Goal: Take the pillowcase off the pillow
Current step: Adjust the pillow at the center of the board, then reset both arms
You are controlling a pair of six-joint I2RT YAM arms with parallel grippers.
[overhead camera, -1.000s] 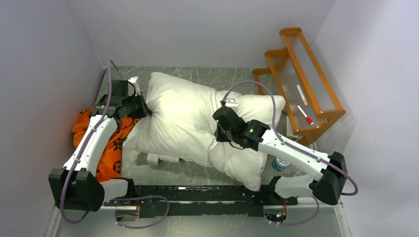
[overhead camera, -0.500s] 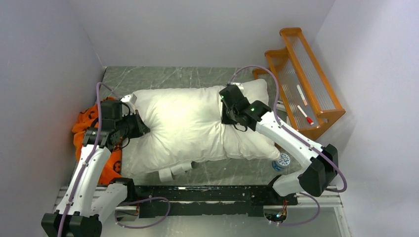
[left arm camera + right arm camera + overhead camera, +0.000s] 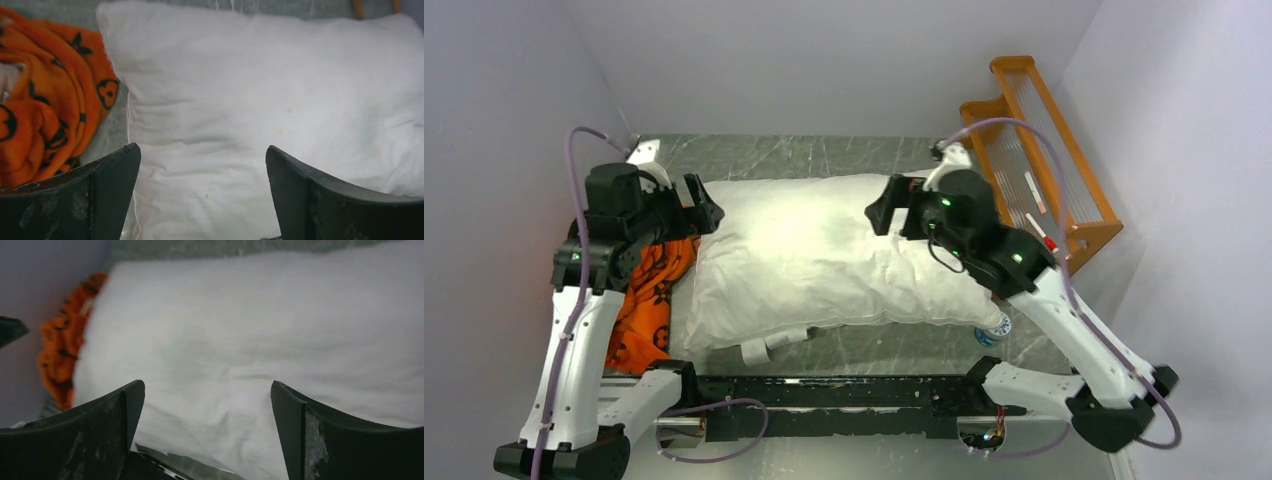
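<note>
We see the pillow (image 3: 814, 265) lying bare and flat across the middle of the grey marbled table (image 3: 804, 152), its long side running from 9 to 3 o'clock. The pillowcase (image 3: 646, 300) is off it, crumpled in an orange heap at the pillow's 9 o'clock. It touches the pillow's left edge and reaches toward 7 o'clock beside the left arm. A small white tag (image 3: 769, 346) curls out from the pillow's near edge at about 7 o'clock.

The left gripper (image 3: 702, 207) sits over the pillow's 10 o'clock corner, pointing toward 3 o'clock. In the left wrist view we find its two dark fingers (image 3: 100, 195) spread wide and released, with only white cushion between them and the orange fabric off at 9 o'clock. The right gripper (image 3: 879, 208) hangs above the pillow's far edge at about 1 o'clock, pointing toward 9 o'clock. Its fingers (image 3: 95, 435) are likewise parted and grasp nothing. Neither gripper touches the pillow.

An orange wooden rack (image 3: 1034, 150) stands at the table's 2 o'clock, and a small bottle (image 3: 993, 328) peeks out at the pillow's 4 o'clock corner.
</note>
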